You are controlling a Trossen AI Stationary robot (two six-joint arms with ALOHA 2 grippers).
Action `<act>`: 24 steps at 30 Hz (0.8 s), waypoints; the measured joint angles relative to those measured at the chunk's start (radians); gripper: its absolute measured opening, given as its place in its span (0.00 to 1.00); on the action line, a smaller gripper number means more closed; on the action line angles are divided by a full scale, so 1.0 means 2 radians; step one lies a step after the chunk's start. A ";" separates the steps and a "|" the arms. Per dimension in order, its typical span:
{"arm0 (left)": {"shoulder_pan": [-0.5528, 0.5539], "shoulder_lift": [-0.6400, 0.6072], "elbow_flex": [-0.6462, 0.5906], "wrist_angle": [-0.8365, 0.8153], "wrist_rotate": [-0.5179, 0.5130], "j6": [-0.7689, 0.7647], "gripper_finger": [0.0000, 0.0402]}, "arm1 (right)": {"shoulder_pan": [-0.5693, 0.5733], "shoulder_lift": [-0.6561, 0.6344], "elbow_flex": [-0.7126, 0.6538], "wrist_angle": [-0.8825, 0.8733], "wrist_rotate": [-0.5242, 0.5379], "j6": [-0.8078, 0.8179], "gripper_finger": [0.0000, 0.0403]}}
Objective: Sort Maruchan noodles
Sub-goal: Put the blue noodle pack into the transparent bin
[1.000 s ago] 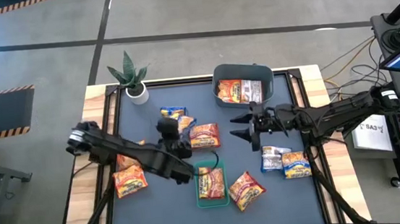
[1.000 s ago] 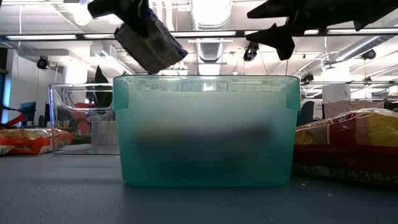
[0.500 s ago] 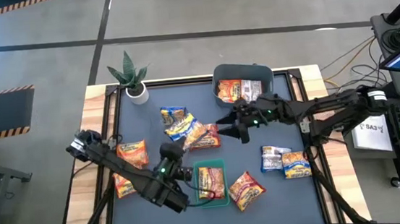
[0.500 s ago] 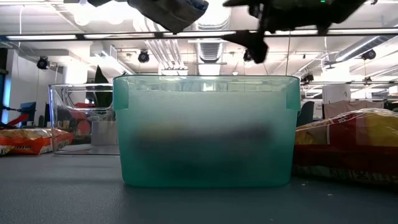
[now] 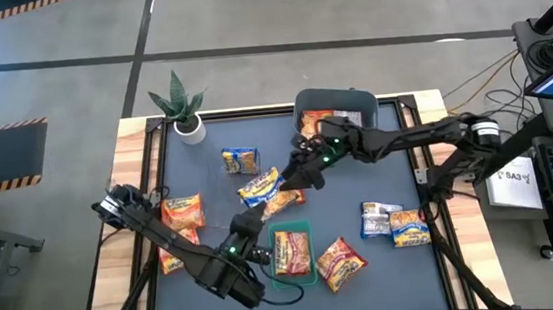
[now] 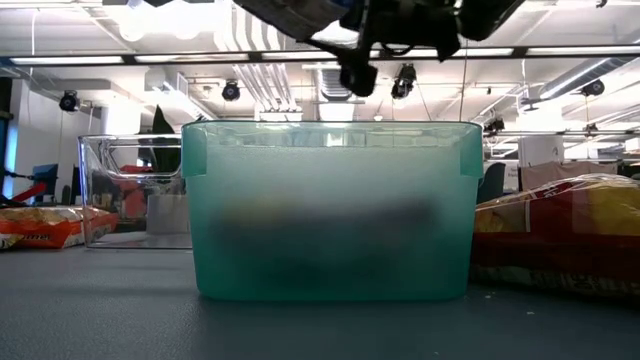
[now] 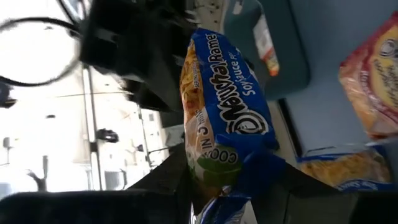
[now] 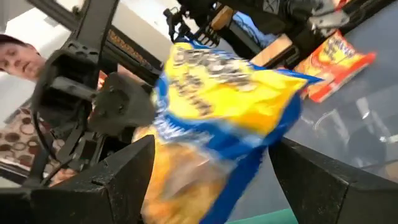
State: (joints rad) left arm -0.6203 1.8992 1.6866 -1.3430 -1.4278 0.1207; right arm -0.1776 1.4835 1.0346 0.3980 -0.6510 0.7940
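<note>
- We saw the left gripper [image 5: 259,205] at the middle of the high view, its jaws clenched on a blue and yellow noodle packet [image 5: 260,187] held above the tabletop [image 5: 367,268].
- The right gripper [image 5: 301,173] hung just right of that packet, jaws spread wide around it.
- Other packets lay scattered; one sat in the green tray [image 5: 276,272].

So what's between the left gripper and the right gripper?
A blue and yellow noodle packet: the left gripper grips it, the right gripper's open fingers flank it. Clearest in the right wrist view.
</note>
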 joint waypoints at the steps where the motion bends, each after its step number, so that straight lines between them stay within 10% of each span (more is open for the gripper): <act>1: -0.001 0.001 0.000 -0.001 -0.001 0.000 0.25 | 0.000 0.008 0.004 0.000 -0.011 0.005 0.75; 24: -0.003 0.001 0.000 -0.005 0.004 -0.058 0.40 | 0.006 0.037 0.034 0.004 -0.075 -0.016 0.41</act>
State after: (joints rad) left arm -0.6254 1.9011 1.6859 -1.3529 -1.4195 0.0050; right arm -0.1654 1.5583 1.1034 0.4061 -0.8011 0.7628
